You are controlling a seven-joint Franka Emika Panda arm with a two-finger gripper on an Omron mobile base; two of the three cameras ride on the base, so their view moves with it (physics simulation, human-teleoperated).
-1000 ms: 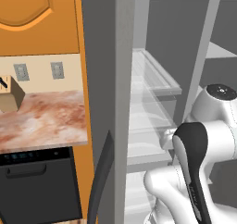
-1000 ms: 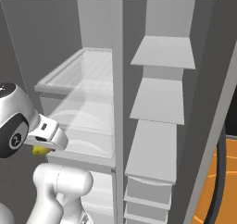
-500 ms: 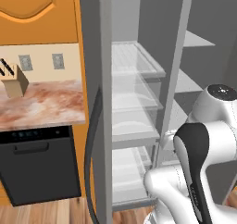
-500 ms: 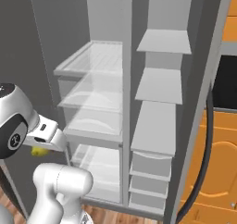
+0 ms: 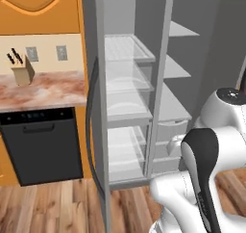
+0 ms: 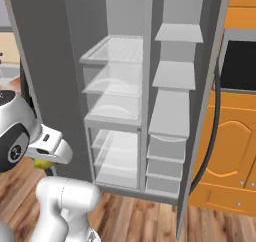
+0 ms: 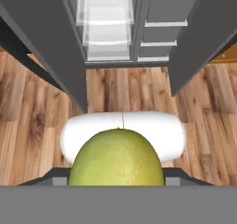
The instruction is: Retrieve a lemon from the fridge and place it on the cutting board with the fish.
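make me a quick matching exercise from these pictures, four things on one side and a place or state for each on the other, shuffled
Things:
1. lemon
2. fridge
3. knife block
4. dishwasher

Places or states:
A. under the counter, black
B. both doors open
C. held in the gripper
D. standing on the marble counter

Pairs: 1-C, 2-B, 3-D, 4-A

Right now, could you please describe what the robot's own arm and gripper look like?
The arm is glossy white with rounded, bulbous segments and a long black band running down one link. In the right base view a joint cap is dark grey with a small pale marking, and the boxy white gripper carries small dark spots. No loose cables show.
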